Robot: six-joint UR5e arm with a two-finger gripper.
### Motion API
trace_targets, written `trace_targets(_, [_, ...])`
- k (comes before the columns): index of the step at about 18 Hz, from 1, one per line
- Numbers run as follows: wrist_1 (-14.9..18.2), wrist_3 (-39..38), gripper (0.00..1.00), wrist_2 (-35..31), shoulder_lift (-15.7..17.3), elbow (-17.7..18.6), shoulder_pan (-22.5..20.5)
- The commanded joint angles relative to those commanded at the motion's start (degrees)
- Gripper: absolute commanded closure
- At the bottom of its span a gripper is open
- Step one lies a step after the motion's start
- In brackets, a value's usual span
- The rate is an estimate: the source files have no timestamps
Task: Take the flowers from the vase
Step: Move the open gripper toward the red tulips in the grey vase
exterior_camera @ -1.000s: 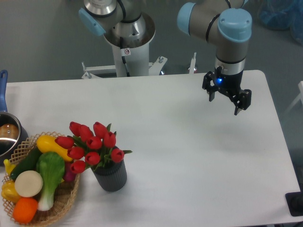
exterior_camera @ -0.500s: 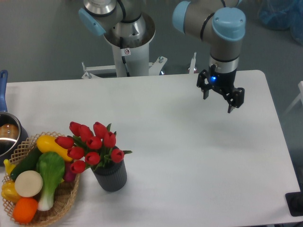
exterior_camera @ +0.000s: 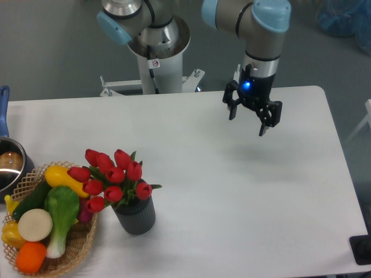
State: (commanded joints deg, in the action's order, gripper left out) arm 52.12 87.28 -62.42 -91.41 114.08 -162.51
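Observation:
A bunch of red tulip flowers (exterior_camera: pixel 113 175) with green leaves stands upright in the dark grey ribbed vase (exterior_camera: pixel 135 213) at the table's front left. My gripper (exterior_camera: pixel 248 123) hangs above the table's far right part, well away from the vase, up and to its right. Its two black fingers are spread apart with nothing between them.
A wicker basket (exterior_camera: pixel 81 246) of toy vegetables and fruit sits just left of the vase, touching or nearly touching it. A steel pot (exterior_camera: pixel 10 165) with a blue handle is at the left edge. The robot base (exterior_camera: pixel 156 58) stands behind the table.
The gripper has moved left and slightly away from the camera over the last second, staying open. The flowers and vase have not moved.

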Motion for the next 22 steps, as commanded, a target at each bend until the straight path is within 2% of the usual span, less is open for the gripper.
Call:
trace_targets(5, [0.00, -2.80, 0.00, 16.87, 0.18, 1.41, 0.88])
trace_targets(8, [0.00, -3.52, 0.00, 19.35, 0.18, 1.32, 2.98])
trace_targets(11, [0.00, -3.60, 0.00, 20.06, -1.48, -0.34, 5.53])
trace_targets(16, [0.00, -12.21, 0.00, 20.15, -5.26, -5.09, 10.97])
trace_targets(22, [-0.70, -12.48, 0.00, 22.68, -7.46, -5.18, 14.24])
